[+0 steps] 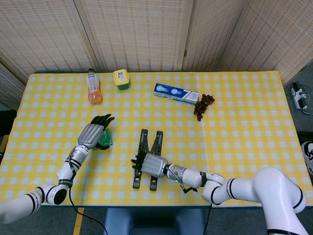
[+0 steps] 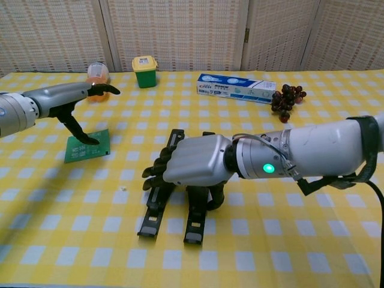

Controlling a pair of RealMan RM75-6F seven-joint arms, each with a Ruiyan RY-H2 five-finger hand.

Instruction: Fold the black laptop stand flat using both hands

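Observation:
The black laptop stand lies on the yellow checked cloth as two legs in a narrow V, its feet toward the front edge. My right hand lies across the middle of both legs. Its fingers curl over the left leg and the thumb comes down beside the right leg, so it grips the stand. My left hand hovers to the left, fingers spread, holding nothing; in the chest view this left hand reaches down toward a green card.
An orange bottle, a green-and-yellow jar, a blue toothpaste box and dark grapes stand along the back. The stand's feet lie close to the table's front edge.

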